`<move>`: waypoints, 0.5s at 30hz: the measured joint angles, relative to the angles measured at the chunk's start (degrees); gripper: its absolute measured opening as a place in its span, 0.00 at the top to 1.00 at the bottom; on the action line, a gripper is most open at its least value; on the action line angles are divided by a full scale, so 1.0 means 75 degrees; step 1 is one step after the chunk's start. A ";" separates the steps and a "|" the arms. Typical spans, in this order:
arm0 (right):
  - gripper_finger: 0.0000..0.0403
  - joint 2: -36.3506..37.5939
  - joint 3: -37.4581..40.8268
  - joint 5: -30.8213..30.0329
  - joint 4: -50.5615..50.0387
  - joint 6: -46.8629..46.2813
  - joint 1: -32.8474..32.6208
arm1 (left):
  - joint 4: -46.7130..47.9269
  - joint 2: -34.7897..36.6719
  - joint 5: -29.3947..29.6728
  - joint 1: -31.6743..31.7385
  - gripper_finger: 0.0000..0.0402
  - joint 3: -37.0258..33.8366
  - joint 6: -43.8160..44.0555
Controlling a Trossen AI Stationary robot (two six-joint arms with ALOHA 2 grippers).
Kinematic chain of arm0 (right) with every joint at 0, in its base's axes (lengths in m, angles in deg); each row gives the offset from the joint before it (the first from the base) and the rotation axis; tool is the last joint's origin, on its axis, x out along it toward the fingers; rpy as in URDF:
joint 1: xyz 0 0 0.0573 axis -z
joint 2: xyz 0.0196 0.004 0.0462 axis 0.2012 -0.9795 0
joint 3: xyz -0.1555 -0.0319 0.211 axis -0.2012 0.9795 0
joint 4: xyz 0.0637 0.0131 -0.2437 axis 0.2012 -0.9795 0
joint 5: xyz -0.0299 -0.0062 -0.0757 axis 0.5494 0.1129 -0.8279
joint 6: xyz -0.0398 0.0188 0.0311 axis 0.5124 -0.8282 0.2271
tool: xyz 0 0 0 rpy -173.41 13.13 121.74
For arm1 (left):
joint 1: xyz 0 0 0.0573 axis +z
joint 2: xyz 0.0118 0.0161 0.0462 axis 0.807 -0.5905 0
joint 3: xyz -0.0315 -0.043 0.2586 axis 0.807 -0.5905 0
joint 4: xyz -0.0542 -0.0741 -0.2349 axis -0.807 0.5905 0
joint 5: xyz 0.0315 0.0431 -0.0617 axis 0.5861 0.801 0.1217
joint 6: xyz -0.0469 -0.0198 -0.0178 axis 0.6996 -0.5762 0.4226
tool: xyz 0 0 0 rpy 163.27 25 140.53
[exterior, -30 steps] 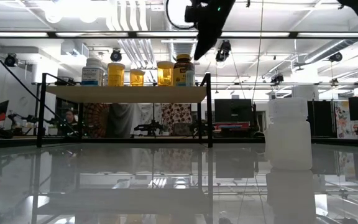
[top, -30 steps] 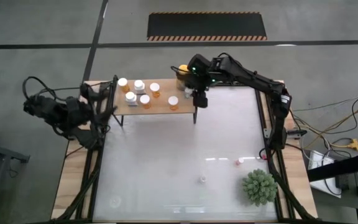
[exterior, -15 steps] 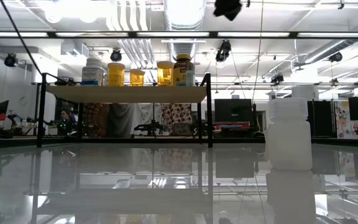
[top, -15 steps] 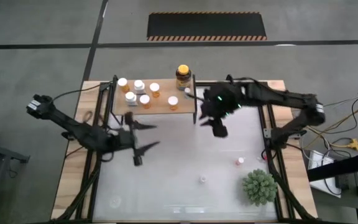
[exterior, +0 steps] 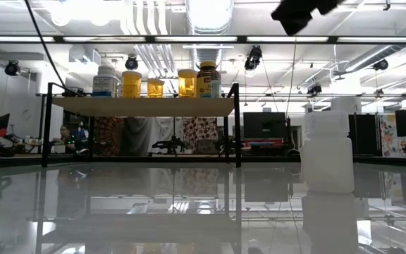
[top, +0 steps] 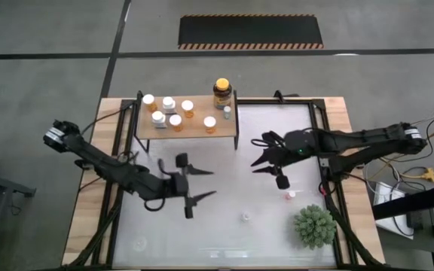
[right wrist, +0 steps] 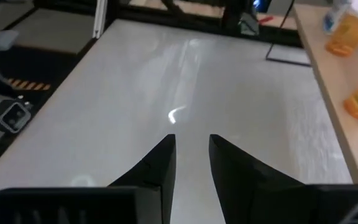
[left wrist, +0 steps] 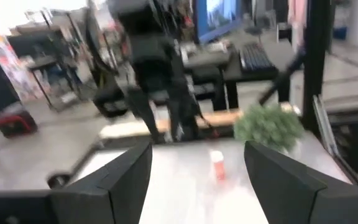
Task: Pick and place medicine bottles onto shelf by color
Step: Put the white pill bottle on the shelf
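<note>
We see the left gripper (top: 194, 184) out over the white table (top: 224, 226), its fingers (left wrist: 126, 180) spread wide with nothing between them; ahead of those fingers, well apart, a small pinkish-red bottle (left wrist: 217, 166) stands on the tabletop with the spiky green plant (left wrist: 267, 126) beyond it. Behind that gripper, at the table's far edge, the shelf (top: 194, 129) carries white and orange medicine bottles (top: 173, 113), with the dark amber, yellow-capped jar (top: 221, 92) at the end nearer the right arm. The right gripper (top: 264, 155) hangs above the table beside the shelf, its fingers (right wrist: 157, 165) drawn to a narrow gap and holding nothing; off to one side of its fingertips the shelf edge shows two orange bottles (right wrist: 350, 28). A white bottle (exterior: 327, 152) stands alone on the table in the low view.
</note>
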 joint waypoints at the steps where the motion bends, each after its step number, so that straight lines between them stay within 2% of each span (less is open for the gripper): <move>1: 0.79 0.0136 0.0267 -0.0047 0.0262 -0.0005 -0.0030 | 0.0151 -0.0096 -0.0050 0.0002 0.40 0.0049 0.0152; 7: 0.80 0.0833 0.1541 -0.0130 0.1462 -0.0028 -0.0096 | 0.0939 -0.0561 -0.0310 0.0008 0.40 0.0533 0.1062; 12: 0.80 0.1234 0.2236 -0.0794 0.1794 -0.0063 -0.0124 | 0.1129 -0.1147 -0.0514 0.0071 0.40 0.0863 0.1672; 15: 0.81 0.1416 0.2589 -0.0855 0.2064 0.0015 -0.0127 | 0.1123 -0.1601 -0.0922 0.0167 0.40 0.1095 0.1860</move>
